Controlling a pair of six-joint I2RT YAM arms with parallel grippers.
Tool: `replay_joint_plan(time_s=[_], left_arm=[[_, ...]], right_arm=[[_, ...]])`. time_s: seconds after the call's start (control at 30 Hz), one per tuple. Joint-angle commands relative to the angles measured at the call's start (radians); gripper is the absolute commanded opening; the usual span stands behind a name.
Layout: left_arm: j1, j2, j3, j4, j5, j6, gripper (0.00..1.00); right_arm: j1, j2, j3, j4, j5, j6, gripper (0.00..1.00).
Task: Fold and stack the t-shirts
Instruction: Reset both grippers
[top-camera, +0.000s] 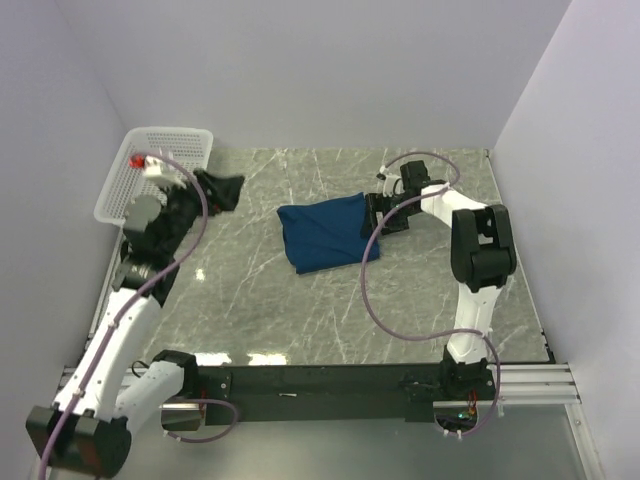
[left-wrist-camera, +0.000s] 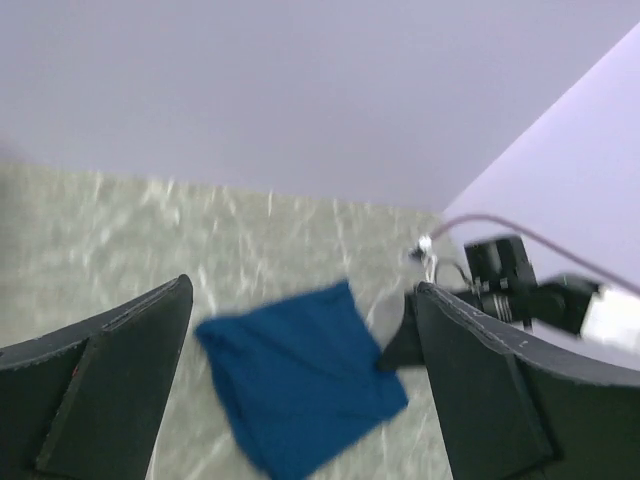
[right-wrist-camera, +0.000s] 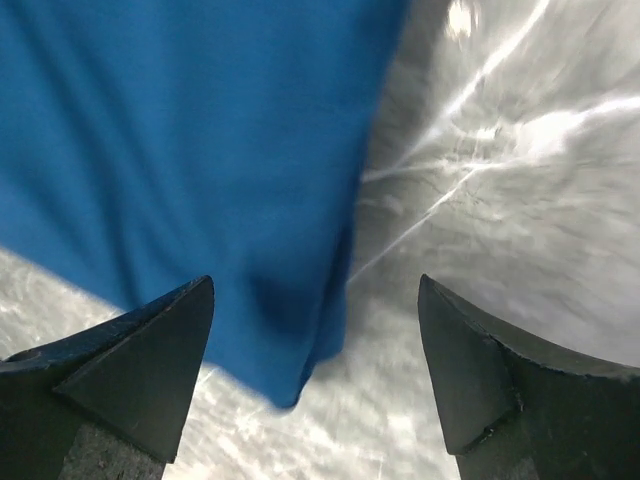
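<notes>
A blue t-shirt (top-camera: 325, 232) lies folded into a rough square in the middle of the marble table. My right gripper (top-camera: 378, 215) hovers at its right edge. In the right wrist view that gripper (right-wrist-camera: 315, 330) is open, its fingertips (right-wrist-camera: 175, 330) spread wide over a corner of the shirt (right-wrist-camera: 200, 150), gripping nothing. My left gripper (top-camera: 232, 193) is far left beside the basket, pointing toward the shirt. It is wide open (left-wrist-camera: 300, 340) and empty, and the shirt (left-wrist-camera: 300, 390) shows blurred beyond its fingers. No other t-shirt shows clearly.
A white mesh basket (top-camera: 150, 170) sits at the back left corner with something red (top-camera: 137, 160) inside. Pale walls close in the table on three sides. The right arm (left-wrist-camera: 520, 290) and its cable reach in from the right. A black rail (top-camera: 330, 380) runs along the near edge.
</notes>
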Motion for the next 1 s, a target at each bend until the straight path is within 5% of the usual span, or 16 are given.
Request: replay_joint_plan(time_s=[0.0,0.33,0.43,0.53,0.63,0.97], left_arm=[[0.010,-0.068,-0.181,-0.142,0.057,-0.026,0.99],[0.010,-0.450,-0.395,-0.251,0.172,-0.197,0.99],[0.010,-0.501,-0.403,-0.285,0.176,-0.220,0.99],[0.010,-0.541,-0.418,-0.311,0.176,-0.240,0.99],[0.010,-0.567,-0.429,-0.334,0.180,-0.254,0.99],[0.010,-0.607,-0.478,-0.350,0.208,-0.283,0.99]], right_arm=[[0.009,0.064,0.055,-0.021,-0.049,0.060,0.88],[0.061,0.191,0.101,-0.135,-0.244,0.083,0.57],[0.043,0.187,0.096,-0.123,-0.181,0.103,0.40],[0.000,0.164,0.102,-0.129,-0.103,0.097,0.08],[-0.062,0.116,0.107,-0.144,-0.066,0.079,0.00],[-0.348,0.093,0.240,-0.394,0.119,-0.206,0.00]])
